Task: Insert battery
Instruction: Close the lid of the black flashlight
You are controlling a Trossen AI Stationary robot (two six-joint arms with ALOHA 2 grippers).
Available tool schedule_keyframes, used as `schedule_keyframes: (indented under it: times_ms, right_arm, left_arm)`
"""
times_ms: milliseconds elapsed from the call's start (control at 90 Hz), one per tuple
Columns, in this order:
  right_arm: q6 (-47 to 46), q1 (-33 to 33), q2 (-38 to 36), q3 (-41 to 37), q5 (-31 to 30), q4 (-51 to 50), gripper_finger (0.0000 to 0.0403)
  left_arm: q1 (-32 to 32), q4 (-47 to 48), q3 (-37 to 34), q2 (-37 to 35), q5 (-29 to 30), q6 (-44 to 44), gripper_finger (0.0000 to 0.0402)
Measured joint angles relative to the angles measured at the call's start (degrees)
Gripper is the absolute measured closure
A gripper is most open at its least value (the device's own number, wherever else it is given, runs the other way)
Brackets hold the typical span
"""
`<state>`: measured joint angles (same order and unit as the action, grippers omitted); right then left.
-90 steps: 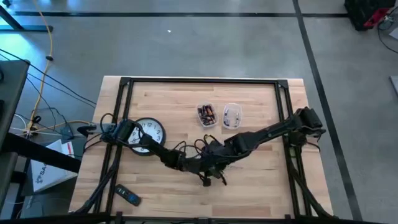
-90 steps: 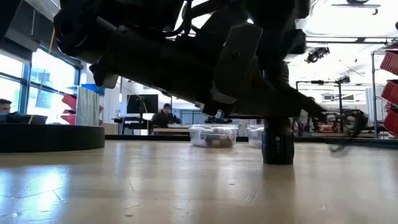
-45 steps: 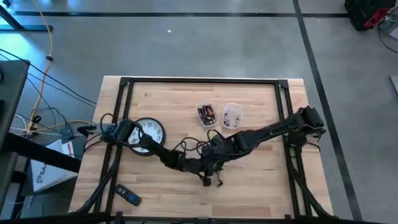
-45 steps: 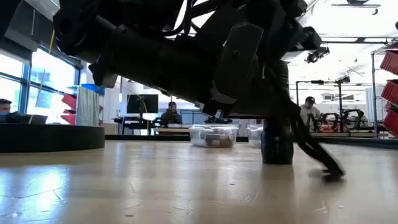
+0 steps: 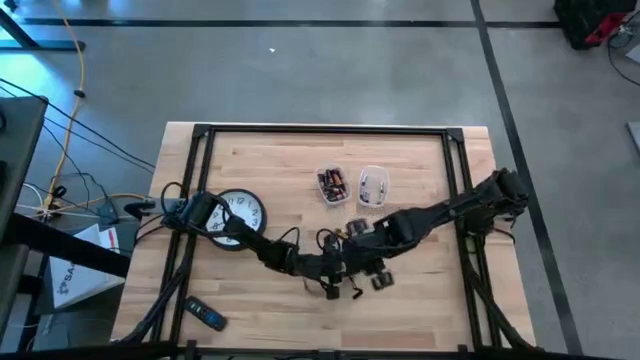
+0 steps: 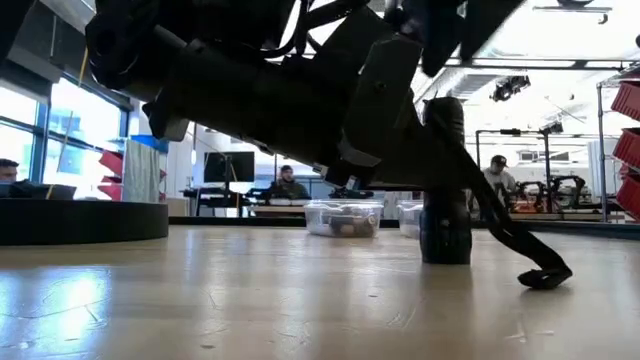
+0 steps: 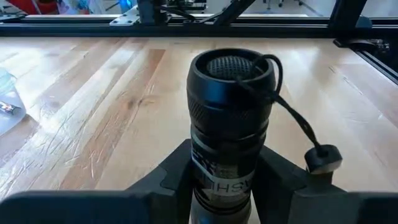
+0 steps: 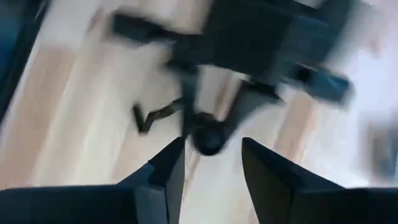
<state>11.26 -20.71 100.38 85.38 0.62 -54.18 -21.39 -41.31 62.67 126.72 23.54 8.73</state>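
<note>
Left gripper (image 7: 227, 186) pinches the black cylindrical flashlight (image 7: 230, 118) mid-table, tail cap on; right gripper (image 8: 208, 168) hangs spread and empty nearby. Batteries wait in the clear plastic tub (image 5: 333, 185); insertion not yet started, apparently.

I'm working in a lab or workshop: concrete floor (image 5: 300, 70), wooden worktop (image 5: 290, 165), people seated at far desks (image 6: 285, 205), red storage bins (image 6: 627, 100).

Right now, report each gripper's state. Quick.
Left gripper: shut on the flashlight, at the table's front middle.
Right gripper: open, holding nothing, just beside the left gripper and the flashlight.
</note>
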Motion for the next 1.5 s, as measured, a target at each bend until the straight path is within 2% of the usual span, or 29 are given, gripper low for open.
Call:
schedule_keyframes:
  times_ms: [111, 367, 489, 733, 1067, 1289, 1500]
  right_arm:
    - [10.3, -1.0, 0.3, 0.0, -0.7, 1.6, 0.0249]
    - [14.7, 1.3, 2.3, 0.0, 1.0, 2.6, 0.0203]
    - [17.8, 2.1, 2.9, 0.0, 3.5, 2.6, 0.0208]
    - [19.3, 2.8, 4.1, 0.0, 4.5, 0.5, 0.0248]
    - [16.2, 2.8, 5.0, 0.0, 4.3, 0.9, 0.0289]
    - [7.3, 2.8, 5.0, 0.0, 4.0, 1.2, 0.0316]
    - [-1.1, 2.7, 5.3, 0.1, 3.7, 1.4, 0.0319]
  left_arm:
    - [0.0, 0.0, 0.0, 0.0, 0.1, 0.0, 0.0302]
    - [0.0, 0.0, 0.0, 0.0, 0.6, 0.1, 0.0303]
    - [0.0, 0.0, 0.0, 0.0, 0.7, -0.1, 0.0303]
    - [0.0, 0.0, 0.0, 0.0, 0.9, -0.5, 0.0303]
    - [0.0, 0.0, 0.0, 0.0, 1.0, -0.9, 0.0303]
    - [0.0, 0.0, 0.0, 0.0, 1.1, -0.9, 0.0303]
    - [0.0, 0.0, 0.0, 0.0, 1.1, -0.9, 0.0303]
